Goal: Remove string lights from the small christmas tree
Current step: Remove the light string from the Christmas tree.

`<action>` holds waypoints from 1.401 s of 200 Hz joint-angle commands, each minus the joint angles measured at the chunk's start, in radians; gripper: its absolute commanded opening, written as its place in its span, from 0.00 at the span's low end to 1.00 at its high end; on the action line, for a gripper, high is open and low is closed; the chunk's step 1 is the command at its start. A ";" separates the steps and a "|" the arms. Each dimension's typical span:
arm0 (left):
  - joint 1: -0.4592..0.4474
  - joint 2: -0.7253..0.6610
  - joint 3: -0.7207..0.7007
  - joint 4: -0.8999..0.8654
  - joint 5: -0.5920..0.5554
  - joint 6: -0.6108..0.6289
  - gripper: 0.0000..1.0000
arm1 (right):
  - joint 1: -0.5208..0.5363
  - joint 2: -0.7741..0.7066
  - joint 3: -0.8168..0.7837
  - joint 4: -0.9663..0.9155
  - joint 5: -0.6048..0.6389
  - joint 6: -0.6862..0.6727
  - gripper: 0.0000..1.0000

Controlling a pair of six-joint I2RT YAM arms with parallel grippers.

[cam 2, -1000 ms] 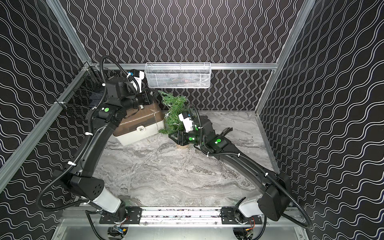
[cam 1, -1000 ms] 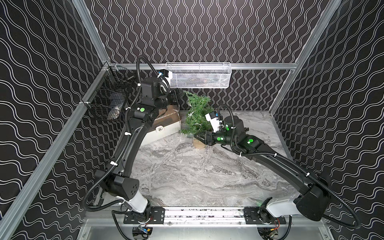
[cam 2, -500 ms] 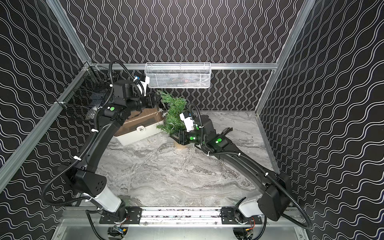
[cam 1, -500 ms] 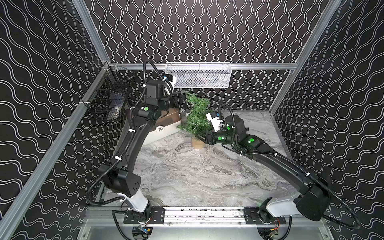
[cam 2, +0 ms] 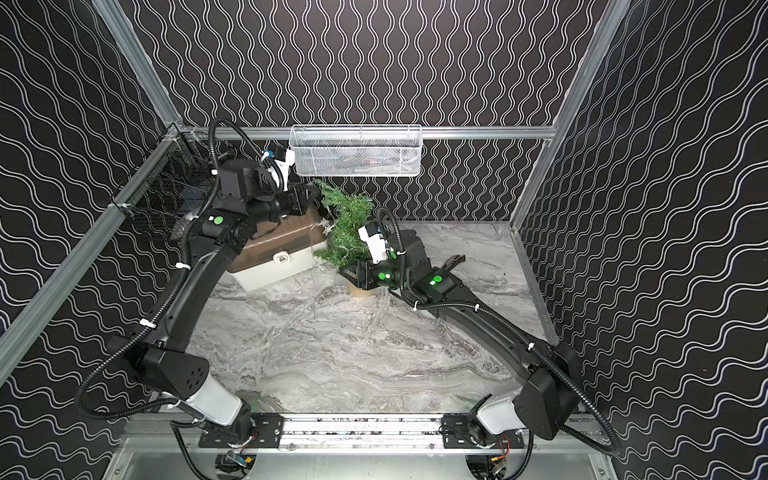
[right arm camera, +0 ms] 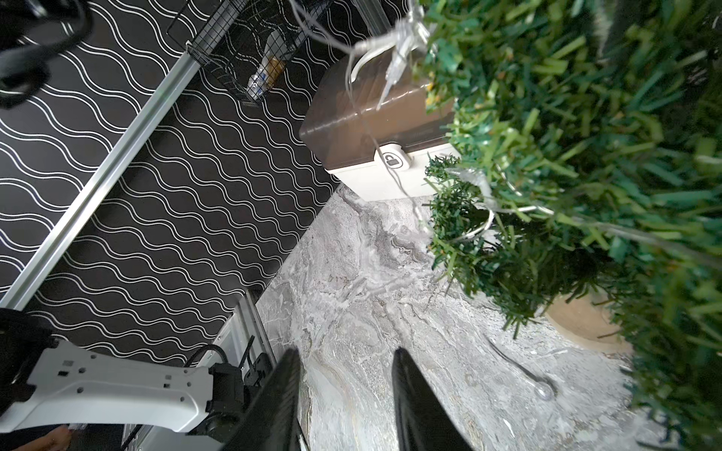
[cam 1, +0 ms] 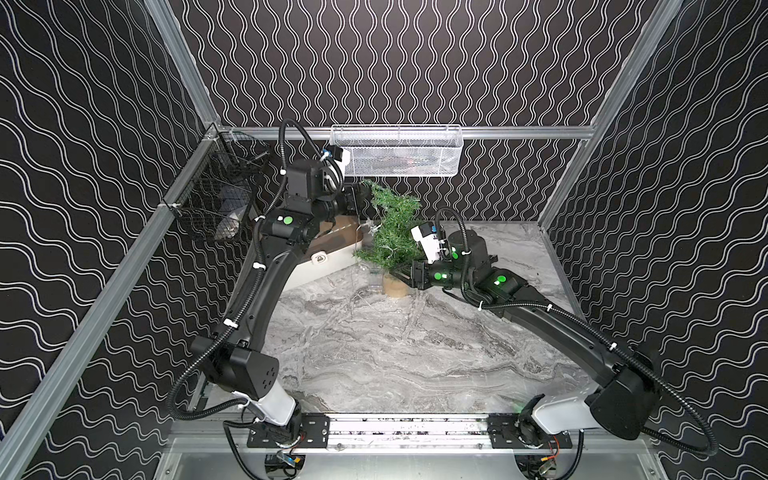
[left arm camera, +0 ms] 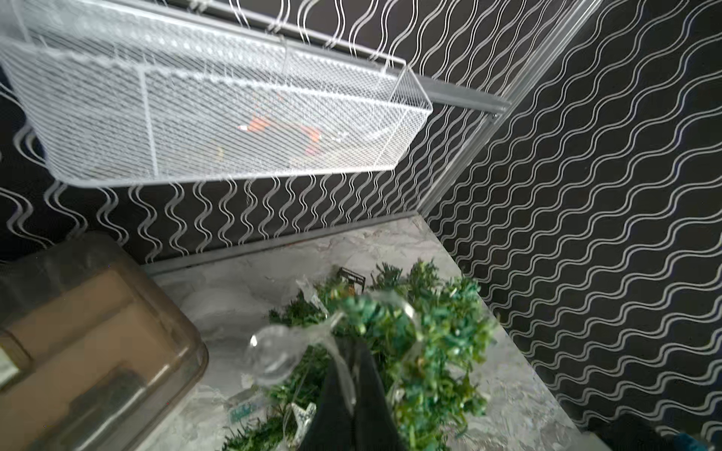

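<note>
The small christmas tree (cam 1: 392,232) (cam 2: 347,232) stands on its tan burlap base (cam 1: 394,286) at the back of the table, leaning slightly. The string lights (cam 1: 365,226), thin and pale, hang down its left side and trail onto the table. My left gripper (cam 1: 365,193) (left arm camera: 351,347) is at the treetop, shut on a strand of the string lights (left arm camera: 338,351); a clear bulb (left arm camera: 273,351) hangs beside it. My right gripper (cam 1: 401,274) (right arm camera: 345,351) is held above the table beside the branches, open, with only bare table between its fingers.
A box with a brown lid and a white bottom (cam 1: 332,245) (right arm camera: 363,117) stands just left of the tree, under my left arm. A white mesh basket (cam 1: 399,151) hangs on the back wall above the tree. A black wire basket (cam 1: 216,199) hangs on the left wall.
My left gripper has barely moved at the treetop, staying shut. The tree has swayed a little. The right arm has not moved.
</note>
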State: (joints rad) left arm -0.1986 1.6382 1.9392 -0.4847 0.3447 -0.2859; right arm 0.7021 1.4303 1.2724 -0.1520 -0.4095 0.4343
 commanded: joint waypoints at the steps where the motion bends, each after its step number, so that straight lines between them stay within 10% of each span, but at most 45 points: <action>1: 0.003 0.032 0.098 -0.096 -0.089 0.068 0.00 | 0.000 0.002 0.017 0.003 -0.009 -0.005 0.39; 60: 0.002 0.087 0.239 -0.192 -0.199 0.101 0.00 | -0.009 0.002 0.041 -0.021 -0.003 -0.023 0.39; 137: -0.005 0.134 0.299 -0.109 -0.084 0.049 0.00 | -0.035 0.094 0.224 -0.059 0.252 -0.081 0.44; 280: -0.013 0.106 0.275 -0.028 0.037 0.044 0.00 | -0.084 0.229 0.260 -0.017 0.269 -0.029 0.49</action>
State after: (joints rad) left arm -0.2123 1.7794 2.2322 -0.5594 0.3389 -0.2348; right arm 0.6209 1.6665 1.5234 -0.1864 -0.1436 0.3939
